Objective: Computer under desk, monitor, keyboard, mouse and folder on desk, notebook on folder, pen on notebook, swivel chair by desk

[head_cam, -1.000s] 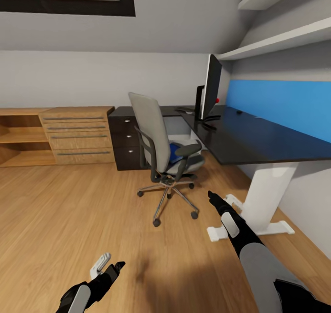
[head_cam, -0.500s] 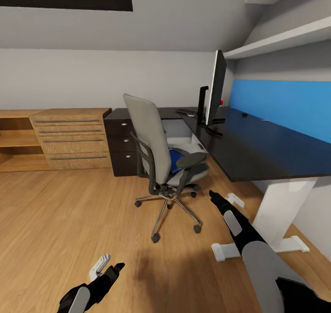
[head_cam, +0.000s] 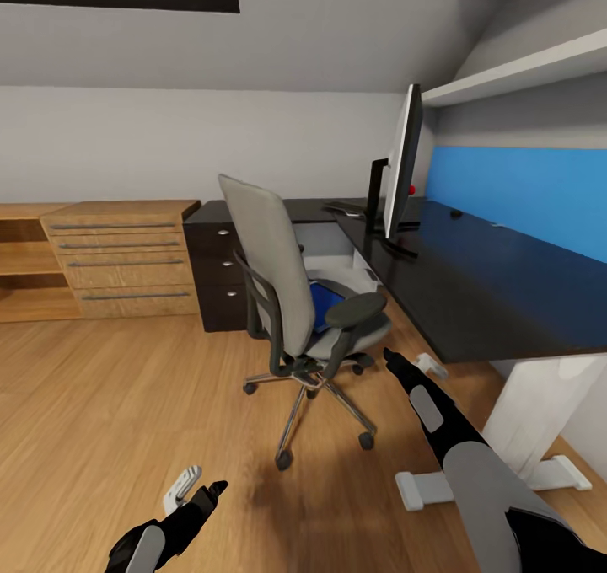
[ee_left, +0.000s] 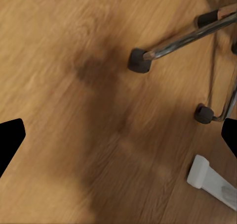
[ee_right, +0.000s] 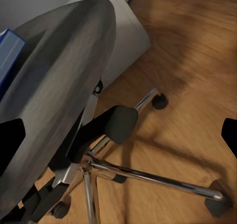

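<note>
The grey swivel chair (head_cam: 291, 286) stands on the wood floor (head_cam: 110, 404) in the middle of the head view, a little apart from the black desk (head_cam: 472, 286), which runs off toward 3 o'clock. Its back faces 9 o'clock and its seat faces the desk. The blue folder (head_cam: 321, 302) lies on the seat, partly hidden by the chair's back and armrest. The monitor (head_cam: 403, 168) stands upright on the desk at about 1 o'clock, seen almost edge-on, with a small red dot beside it. The keyboard (head_cam: 346, 209) looks like a thin dark shape on the desk beyond the monitor's base. A pale grey box, maybe the computer (head_cam: 333, 261), sits under the desk behind the chair. A light wood dresser (head_cam: 126, 257) stands by the wall at 9 o'clock. The left gripper (head_cam: 217, 487) hangs low at 7 o'clock over the bare floor, and its fingers are apart and hold nothing. The right gripper (head_cam: 389, 356) points at the chair's base from 5 o'clock, and its fingers are apart and hold nothing too.
</note>
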`<state>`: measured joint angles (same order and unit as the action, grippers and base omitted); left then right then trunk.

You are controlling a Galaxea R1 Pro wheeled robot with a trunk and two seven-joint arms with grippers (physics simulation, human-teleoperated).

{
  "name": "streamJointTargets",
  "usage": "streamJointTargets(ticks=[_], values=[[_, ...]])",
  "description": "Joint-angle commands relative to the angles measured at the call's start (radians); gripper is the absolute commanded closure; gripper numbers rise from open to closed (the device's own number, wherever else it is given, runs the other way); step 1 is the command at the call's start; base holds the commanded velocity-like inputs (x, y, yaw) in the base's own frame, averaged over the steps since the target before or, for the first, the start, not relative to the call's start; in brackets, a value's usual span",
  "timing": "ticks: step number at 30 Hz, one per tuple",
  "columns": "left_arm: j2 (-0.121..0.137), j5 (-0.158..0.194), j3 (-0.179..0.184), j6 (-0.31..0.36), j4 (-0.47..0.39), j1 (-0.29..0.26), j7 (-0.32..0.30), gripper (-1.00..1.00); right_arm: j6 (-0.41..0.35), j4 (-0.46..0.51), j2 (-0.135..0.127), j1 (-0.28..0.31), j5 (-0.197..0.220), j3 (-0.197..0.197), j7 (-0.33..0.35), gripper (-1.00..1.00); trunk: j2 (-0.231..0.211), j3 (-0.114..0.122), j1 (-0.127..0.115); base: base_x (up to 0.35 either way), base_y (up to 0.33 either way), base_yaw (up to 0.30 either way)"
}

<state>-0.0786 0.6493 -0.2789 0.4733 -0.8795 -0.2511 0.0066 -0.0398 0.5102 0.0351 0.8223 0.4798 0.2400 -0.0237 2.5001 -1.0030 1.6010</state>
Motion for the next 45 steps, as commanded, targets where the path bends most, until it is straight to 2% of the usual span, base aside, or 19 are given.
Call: streamJointTargets(ticks=[1,12,26,41,44,45], values=[[-0.001,0.007,-0.004,0.007,-0.001,-0.001,0.001,-1.0,-0.004,0.002,0.001,0.0,0.01,0.002,-0.002,-1.0,0.0,-0.001,0.0,0.047,0.0,0.0],[-0.001,0.007,-0.006,0.007,-0.001,-0.001,0.001,-1.0,-0.005,0.003,0.002,0.0,0.01,0.001,-0.001,-1.0,0.0,-0.001,0.0,0.018,0.0,0.019],[-0.001,0.007,-0.008,0.007,0.0,-0.001,0.001,-1.0,-0.006,0.004,0.004,0.0,0.005,-0.003,0.001,-1.0,0.0,-0.001,0.0,0.002,0.0,0.197],[-0.001,0.006,-0.006,0.007,0.0,-0.001,0.001,-1.0,-0.005,0.007,0.015,0.0,-0.001,-0.01,0.002,-1.0,0.0,-0.001,0.0,0.0,0.0,0.091],[-0.001,0.006,-0.006,0.007,0.0,-0.001,0.001,-1.0,-0.006,0.007,0.015,0.0,-0.013,-0.036,0.002,-1.0,0.0,-0.001,0.0,0.0,0.0,0.221],[-0.001,0.006,-0.006,0.007,0.0,-0.001,0.0,-1.0,-0.005,0.007,0.015,0.0,-0.018,-0.072,0.002,-1.0,0.0,-0.001,0.0,0.0,0.0,0.231]])
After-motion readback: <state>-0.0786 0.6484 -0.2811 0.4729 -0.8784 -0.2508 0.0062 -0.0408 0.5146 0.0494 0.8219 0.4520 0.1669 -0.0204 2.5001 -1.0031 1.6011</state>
